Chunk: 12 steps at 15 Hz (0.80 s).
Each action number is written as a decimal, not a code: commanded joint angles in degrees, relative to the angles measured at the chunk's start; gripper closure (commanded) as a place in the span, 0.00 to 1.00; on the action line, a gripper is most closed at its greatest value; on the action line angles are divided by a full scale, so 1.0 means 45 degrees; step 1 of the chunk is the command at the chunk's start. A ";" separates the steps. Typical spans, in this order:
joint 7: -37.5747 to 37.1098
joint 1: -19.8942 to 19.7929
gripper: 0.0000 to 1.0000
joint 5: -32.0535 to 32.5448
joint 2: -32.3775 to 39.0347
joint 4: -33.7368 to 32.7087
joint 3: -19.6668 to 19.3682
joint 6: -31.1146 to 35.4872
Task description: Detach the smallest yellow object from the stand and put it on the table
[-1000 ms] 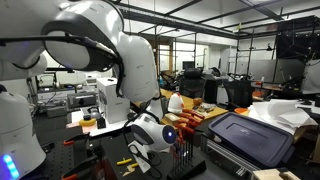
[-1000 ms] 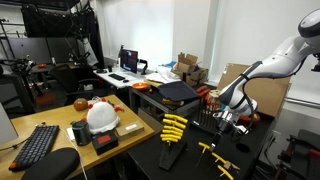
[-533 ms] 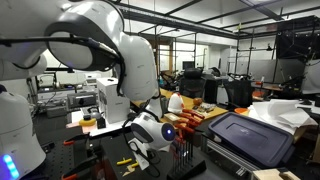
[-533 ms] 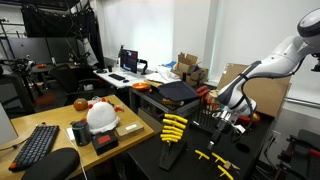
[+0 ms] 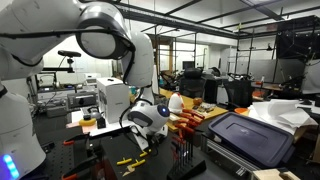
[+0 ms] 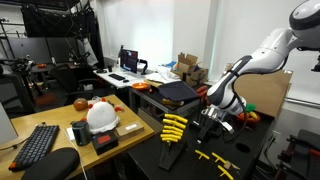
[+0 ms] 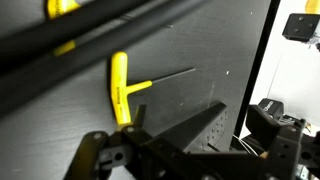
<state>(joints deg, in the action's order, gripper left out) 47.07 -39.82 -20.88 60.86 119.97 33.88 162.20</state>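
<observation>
The smallest yellow object [image 7: 120,88], a slim T-handled key with a thin metal shaft, lies flat on the black table [image 7: 190,50]. It is also a small yellow streak on the table in both exterior views [image 5: 127,160] [image 6: 213,157]. My gripper [image 7: 150,140] hangs above it, open, with nothing between its dark fingers [image 7: 200,120]. The tool lies apart from them. In the second exterior view the gripper [image 5: 150,118] [image 6: 213,112] hovers beside the stand [image 6: 175,128], whose yellow handles stick out in rows.
Red-orange-handled tools [image 5: 188,122] sit on the rack beside the arm. A second yellow tool [image 6: 226,171] lies near the table's front edge. A dark case [image 5: 250,140] stands close by. A bench with a white helmet [image 6: 100,117] and a keyboard [image 6: 38,145] lies off to one side.
The jaws have opened and let go of the yellow tool, which now rests on the table. The gripper has risen away from it.
</observation>
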 commanded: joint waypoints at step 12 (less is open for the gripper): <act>-0.8431 0.7325 0.00 0.2209 -0.6057 0.1340 -0.4193 -0.1398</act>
<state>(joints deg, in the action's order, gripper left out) 14.27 -12.37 -13.02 39.38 124.22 19.22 159.90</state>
